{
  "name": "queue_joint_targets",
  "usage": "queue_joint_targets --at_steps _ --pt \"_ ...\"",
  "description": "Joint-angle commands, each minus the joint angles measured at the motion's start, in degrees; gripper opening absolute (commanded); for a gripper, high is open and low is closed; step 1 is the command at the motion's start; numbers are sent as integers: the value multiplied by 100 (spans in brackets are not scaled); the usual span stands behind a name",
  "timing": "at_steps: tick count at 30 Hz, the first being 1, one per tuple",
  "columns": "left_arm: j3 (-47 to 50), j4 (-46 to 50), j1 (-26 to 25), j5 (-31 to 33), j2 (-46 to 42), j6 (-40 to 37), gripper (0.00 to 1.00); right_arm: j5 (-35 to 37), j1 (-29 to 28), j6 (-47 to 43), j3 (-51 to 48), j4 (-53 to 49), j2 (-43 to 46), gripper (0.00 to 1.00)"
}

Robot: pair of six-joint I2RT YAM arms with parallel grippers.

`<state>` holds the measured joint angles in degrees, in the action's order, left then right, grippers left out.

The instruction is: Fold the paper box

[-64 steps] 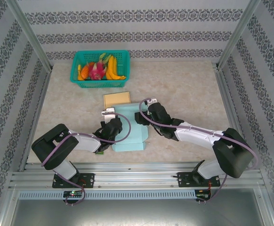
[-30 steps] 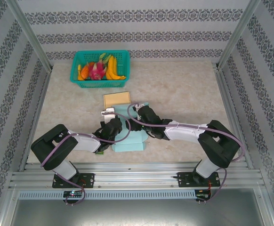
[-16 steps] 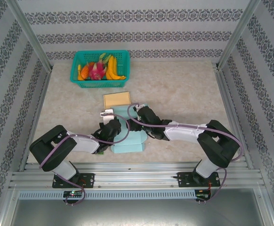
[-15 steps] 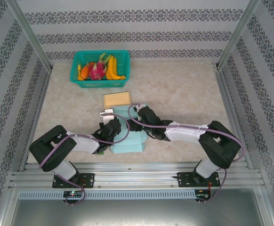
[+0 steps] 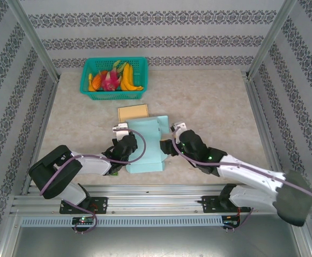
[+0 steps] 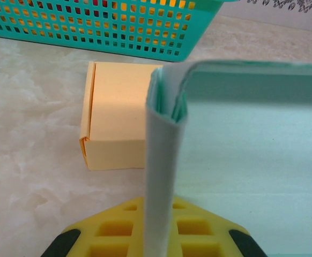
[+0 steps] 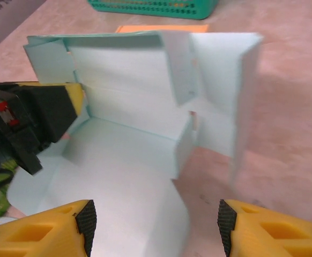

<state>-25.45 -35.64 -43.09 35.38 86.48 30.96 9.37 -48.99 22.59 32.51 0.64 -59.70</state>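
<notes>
Pale teal paper box (image 5: 145, 150) half-formed on the marbled table (image 5: 215, 101), directly between the two sets of jaws; back wall and left wall raised, right-hand flaps standing loose, floor panel lying flat; left gripper (image 5: 125, 137) pinched almost fully closed on the box's left wall; from the left wrist, a doubled paper edge standing upright between the yellow fingers (image 6: 113, 238), rising straight out ahead of the jaws, with the box's inside off to their right; right gripper (image 5: 169, 149) at the box's right side, jaws held wide apart and gripping nothing; from the right wrist, yellow fingertips (image 7: 43, 227) spread to either side of the flat floor panel, raised walls just ahead, a folded corner flap ahead and slightly right of centre; impossible to tell whether those fingertips touch the paper; black body of the left gripper ahead and to the left of the right jaws, against the box's left wall; tan cardboard box (image 5: 133, 113) closed on the table beyond the left jaws, ahead and a little left, just behind the teal back wall; green plastic basket (image 5: 113, 95) farther ahead again, well apart from both sets of jaws, with bananas (image 5: 128, 77) and a pink dragon fruit (image 5: 110, 80) inside.
</notes>
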Motion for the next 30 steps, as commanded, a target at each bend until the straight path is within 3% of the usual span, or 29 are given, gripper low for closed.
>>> queue_joint_targets --at_steps 1,4,10,18,25,30 --pt "-74 142 -59 -175 -61 36 0 729 69 -392 -308 -577 663 63" --pt "-26 -114 -59 -464 -60 -101 0 540 440 -439 -686 -187 1013 61" --pt "172 -342 4 -971 -335 -449 0 -646 1195 -596 -740 211 847 59" --pt "519 -603 225 -1617 -791 -555 0 -1396 1234 -963 -706 813 281 56" --pt "568 -532 249 -1597 -950 -557 0 -2289 1208 -1008 -615 1224 -117 46" --pt "619 -576 249 -1694 -976 -510 0 -2305 1112 -1028 -575 1242 -233 44"
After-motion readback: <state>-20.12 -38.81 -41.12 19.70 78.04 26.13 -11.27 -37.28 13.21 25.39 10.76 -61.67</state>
